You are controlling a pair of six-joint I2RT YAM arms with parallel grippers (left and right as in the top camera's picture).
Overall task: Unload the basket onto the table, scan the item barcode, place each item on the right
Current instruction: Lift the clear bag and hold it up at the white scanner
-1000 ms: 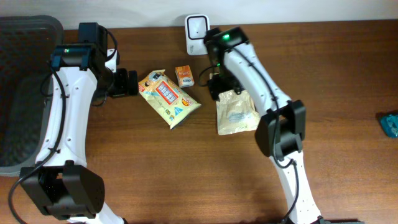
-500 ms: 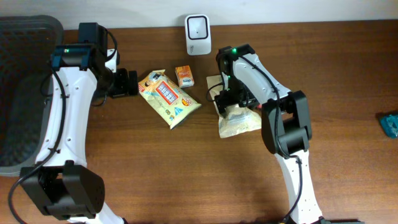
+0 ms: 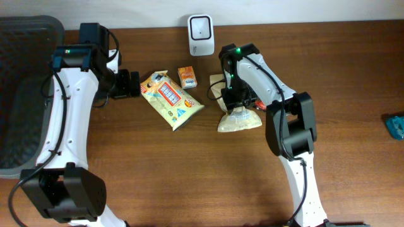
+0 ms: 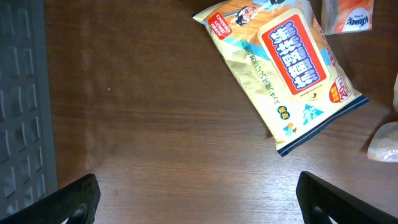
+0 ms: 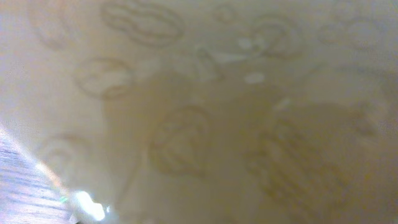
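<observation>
Beige pouch (image 3: 240,121) is being shown lying bunched up on the wooden desk (image 3: 189,170), right of centre and below the white scanner (image 3: 201,26) standing at the far edge. Its upper end is being covered by the right pincer (image 3: 235,101), which is being held down onto it from above. In the right wrist view almost the whole frame is being filled by the pouch's blurred printed surface (image 5: 205,112), with only a sliver of desk seen at the lower left. The fingers are hidden there, but that pincer is being closed on the pouch.

The left pincer (image 4: 200,202) is being held spread wide, with nothing between its fingers, above bare desk just left of a yellow snack bag (image 3: 172,99). A small orange box (image 3: 187,77) is being seen just beside that bag's upper right corner, between bag and scanner. A dark mesh surface (image 3: 25,94) is being seen at the desk's left edge.
</observation>
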